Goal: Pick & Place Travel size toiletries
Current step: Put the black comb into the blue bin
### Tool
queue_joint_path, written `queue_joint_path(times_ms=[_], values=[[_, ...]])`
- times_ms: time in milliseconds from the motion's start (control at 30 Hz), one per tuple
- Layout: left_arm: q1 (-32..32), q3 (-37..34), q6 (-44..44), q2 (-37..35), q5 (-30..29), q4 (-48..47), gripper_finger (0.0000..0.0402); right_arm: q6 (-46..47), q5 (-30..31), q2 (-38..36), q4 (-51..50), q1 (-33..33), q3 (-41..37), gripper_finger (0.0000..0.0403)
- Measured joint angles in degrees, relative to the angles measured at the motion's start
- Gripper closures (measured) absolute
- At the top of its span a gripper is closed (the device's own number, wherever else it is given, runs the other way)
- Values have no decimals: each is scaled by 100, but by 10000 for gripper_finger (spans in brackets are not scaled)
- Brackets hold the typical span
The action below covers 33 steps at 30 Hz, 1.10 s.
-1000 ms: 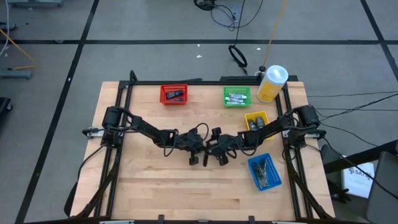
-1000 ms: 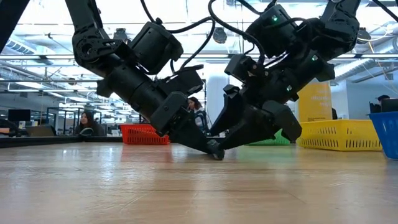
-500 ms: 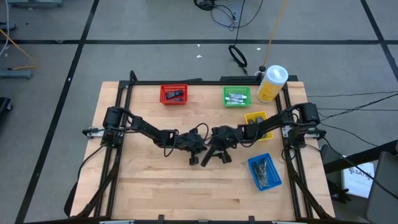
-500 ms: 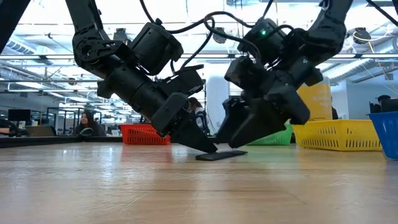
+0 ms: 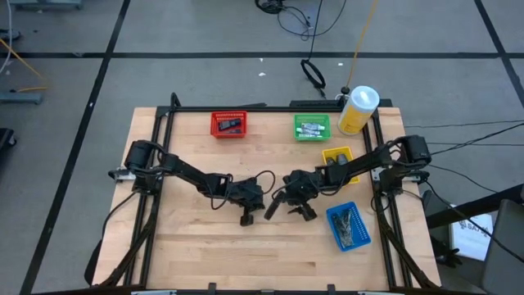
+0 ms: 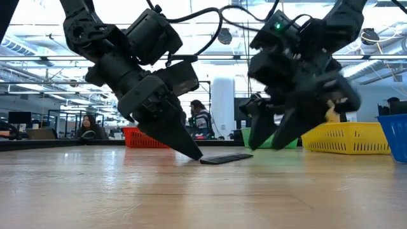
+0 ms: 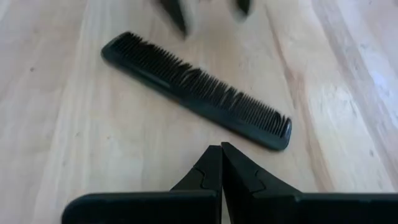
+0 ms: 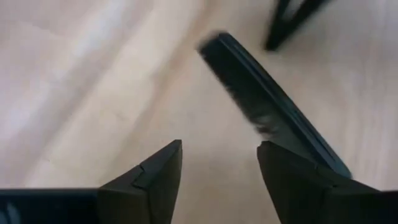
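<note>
A flat black comb lies on its side on the wooden table between my two grippers, also seen as the comb and the comb. My left gripper is shut, its tips pointing down at the table just short of the comb, not touching it. My right gripper is open and hovers a little above the table on the comb's other side, clear of it. In the high view my left gripper and right gripper flank the comb.
Along the far edge stand a red bin, a green bin and a large yellow bottle. A yellow bin and a blue bin with small items sit at the right. Bare wood lies toward the near edge.
My right gripper has drawn back toward the table's right and risen slightly. The comb, at the table between both grippers a second ago, lies flat. My left gripper has backed off toward the near left.
</note>
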Motion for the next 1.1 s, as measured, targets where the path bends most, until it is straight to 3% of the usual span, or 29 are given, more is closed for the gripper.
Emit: queue_joint_path(times_ms=[200,400,533,700,800,900,1033,1100], values=[[-156,0,-332,20,-307,314,401,-302,352,287,261,-275,-19,219],[-408,-6,-675,426,-701,1479,401,-302,1899,79,1303,-480,-21,231],[-569,15,-757,494,-1132,1747,401,47,1803,-214,1118,-276,-48,232],[-526,44,-655,-168,-1780,862,401,713,1829,-306,1372,213,-361,232],[-140,33,-678,-485,-2289,-66,401,1229,2373,-13,1920,525,-524,232],[300,33,-366,-519,-2174,-380,401,1174,2921,291,2443,769,-571,223],[677,32,265,-329,-1798,-379,401,1167,2946,666,2966,904,-534,192],[770,34,459,-253,-1613,-238,401,1264,3298,739,2935,927,-490,176]])
